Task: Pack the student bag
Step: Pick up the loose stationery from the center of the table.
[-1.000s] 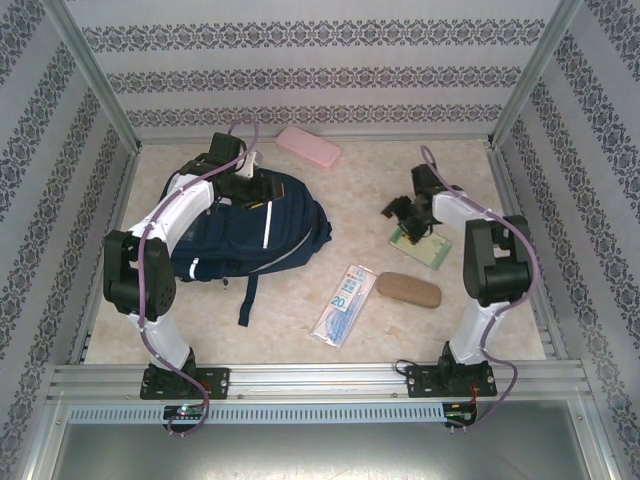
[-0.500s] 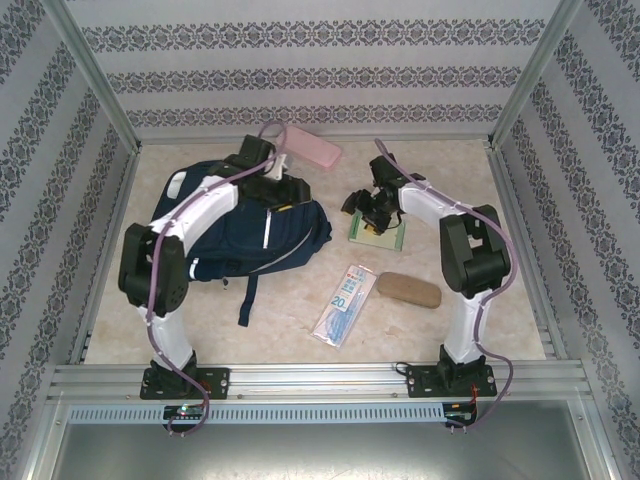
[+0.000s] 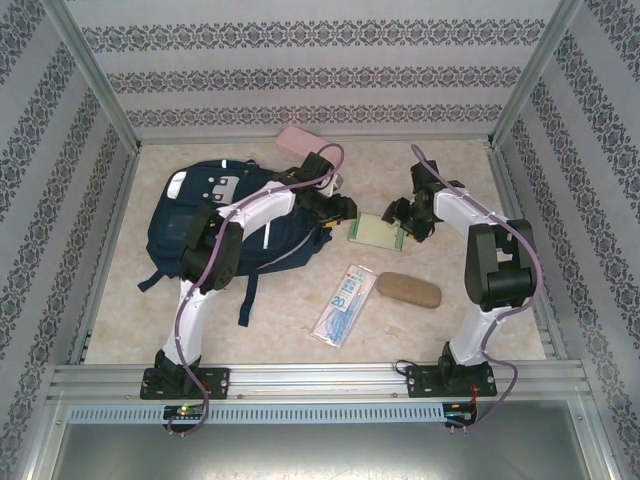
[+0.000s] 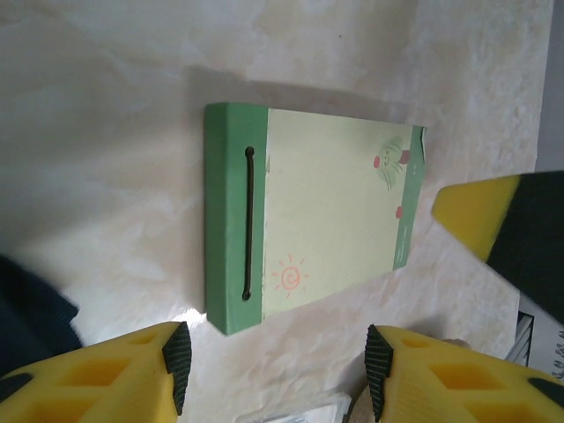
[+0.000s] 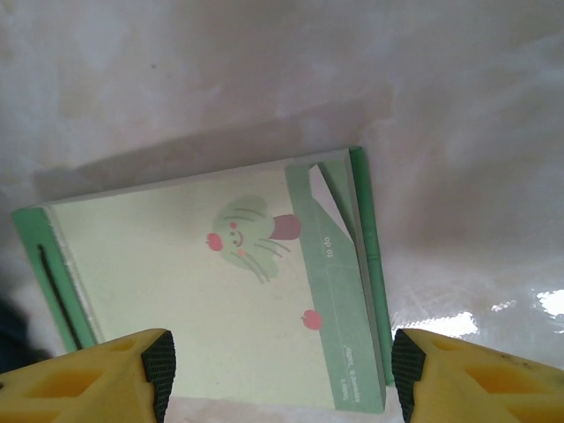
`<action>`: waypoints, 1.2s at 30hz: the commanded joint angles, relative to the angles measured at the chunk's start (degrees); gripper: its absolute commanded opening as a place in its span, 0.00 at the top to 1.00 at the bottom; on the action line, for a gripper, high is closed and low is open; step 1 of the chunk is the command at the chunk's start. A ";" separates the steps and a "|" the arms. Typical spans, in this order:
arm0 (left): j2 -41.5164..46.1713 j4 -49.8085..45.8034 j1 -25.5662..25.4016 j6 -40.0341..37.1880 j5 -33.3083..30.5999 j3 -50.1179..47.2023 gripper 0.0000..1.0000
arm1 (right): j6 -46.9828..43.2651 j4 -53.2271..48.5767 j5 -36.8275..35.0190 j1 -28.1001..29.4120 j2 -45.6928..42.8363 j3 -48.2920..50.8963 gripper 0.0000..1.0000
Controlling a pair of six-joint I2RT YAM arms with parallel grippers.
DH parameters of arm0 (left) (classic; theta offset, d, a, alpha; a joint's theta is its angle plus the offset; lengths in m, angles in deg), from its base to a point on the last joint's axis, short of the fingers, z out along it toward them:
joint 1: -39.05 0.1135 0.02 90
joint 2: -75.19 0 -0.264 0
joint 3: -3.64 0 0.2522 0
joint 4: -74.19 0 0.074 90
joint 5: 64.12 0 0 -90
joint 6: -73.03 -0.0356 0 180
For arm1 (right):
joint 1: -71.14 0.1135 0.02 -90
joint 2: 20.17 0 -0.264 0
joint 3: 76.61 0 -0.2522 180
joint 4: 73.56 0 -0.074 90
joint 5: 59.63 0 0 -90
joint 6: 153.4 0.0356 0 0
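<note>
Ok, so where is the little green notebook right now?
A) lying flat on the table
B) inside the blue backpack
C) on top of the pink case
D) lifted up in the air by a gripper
A: the green notebook lies flat on the table, outside the student bag. The left gripper and right gripper are open near it, neither one holding it.

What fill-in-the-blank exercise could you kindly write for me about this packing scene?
1. The notebook lying flat has a ____ cover.
2. The case by the far wall, beyond the backpack, is ____ in colour.
3. The left gripper and the right gripper both hover by the notebook with their jaws ____.

Missing words: green; pink; open.
</note>
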 commanded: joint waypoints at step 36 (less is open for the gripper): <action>-3.56 12.40 -2.26 7.33 18.87 4.62 0.47 | -3.62 -1.30 4.03 4.74 7.42 -4.33 0.63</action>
